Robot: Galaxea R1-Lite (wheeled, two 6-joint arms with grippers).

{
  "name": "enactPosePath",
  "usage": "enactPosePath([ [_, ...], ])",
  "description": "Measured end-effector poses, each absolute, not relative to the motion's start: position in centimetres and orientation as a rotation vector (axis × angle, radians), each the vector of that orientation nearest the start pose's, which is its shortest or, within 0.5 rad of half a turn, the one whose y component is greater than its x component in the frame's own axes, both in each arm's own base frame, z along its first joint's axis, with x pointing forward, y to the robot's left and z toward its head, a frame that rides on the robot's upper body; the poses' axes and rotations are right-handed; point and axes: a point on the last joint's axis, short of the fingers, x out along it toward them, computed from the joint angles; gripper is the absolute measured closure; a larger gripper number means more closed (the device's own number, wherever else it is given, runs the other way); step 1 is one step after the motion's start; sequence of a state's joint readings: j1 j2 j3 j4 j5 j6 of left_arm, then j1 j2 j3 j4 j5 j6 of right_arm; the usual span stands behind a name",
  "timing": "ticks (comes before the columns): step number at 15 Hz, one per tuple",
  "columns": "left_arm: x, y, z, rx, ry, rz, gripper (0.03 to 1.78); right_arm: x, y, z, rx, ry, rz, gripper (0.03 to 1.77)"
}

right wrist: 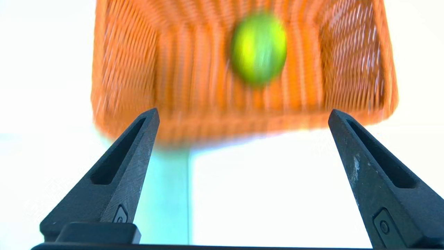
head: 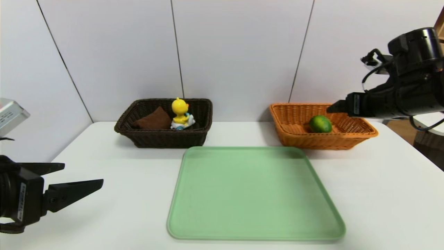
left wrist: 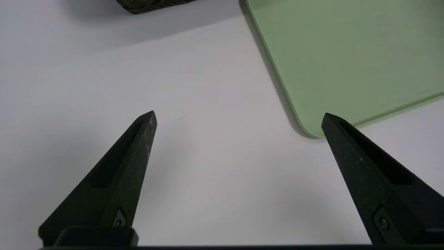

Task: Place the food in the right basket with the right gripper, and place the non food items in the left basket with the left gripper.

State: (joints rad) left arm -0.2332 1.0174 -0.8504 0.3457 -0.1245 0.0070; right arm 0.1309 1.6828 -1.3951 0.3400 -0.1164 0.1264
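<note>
white table [head: 381, 180]: a green tray [head: 255, 194] lies flat at the near centre with nothing on it. behind it stand two woven baskets, well apart from each other, both close to the back wall.

left basket [head: 163, 137], dark brown: holds a yellow duck toy [head: 180, 114] standing upright toward its right half, and a brown cushion-like item [head: 152, 119] leaning beside the toy on its left. the two items appear to touch or nearly touch; exact contact cannot be confirmed. a corner of this basket [left wrist: 152, 5] also shows in the left wrist view.

right basket [head: 322, 139], orange: holds one round green fruit, a lime [head: 320, 124], resting on the basket floor near the middle. the right wrist view shows the same lime [right wrist: 258, 48] inside the orange basket [right wrist: 138, 69], blurred.

right gripper [head: 334, 107]: raised in the air over the far right side of the orange basket, pointing toward the left of the head view. its wrist view shows the right gripper [right wrist: 242, 116] with fingers spread wide and nothing between them; released, clear of the lime.

left gripper [head: 83, 175]: raised in the air over the near left edge of the table, beside the tray and apart from it. in its wrist view the left gripper [left wrist: 239, 116] stands spread wide over bare table, one fingertip before the tray corner [left wrist: 312, 128]; released, grasping nothing.
</note>
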Motion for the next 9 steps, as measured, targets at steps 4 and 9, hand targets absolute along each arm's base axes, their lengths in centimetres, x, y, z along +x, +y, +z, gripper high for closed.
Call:
enactPosePath([
  [4, 9.4, -2.5, 25.2, 0.034, 0.463, -0.353, 0.12, 22.5, 3.7, 26.9, 0.039, 0.585, 0.016, 0.11],
  [9, 6.7, -1.9, 24.7, 0.044, 0.42, -0.353, 0.12, 13.6, 2.3, 27.4, 0.043, 0.511, 0.038, 0.11],
])
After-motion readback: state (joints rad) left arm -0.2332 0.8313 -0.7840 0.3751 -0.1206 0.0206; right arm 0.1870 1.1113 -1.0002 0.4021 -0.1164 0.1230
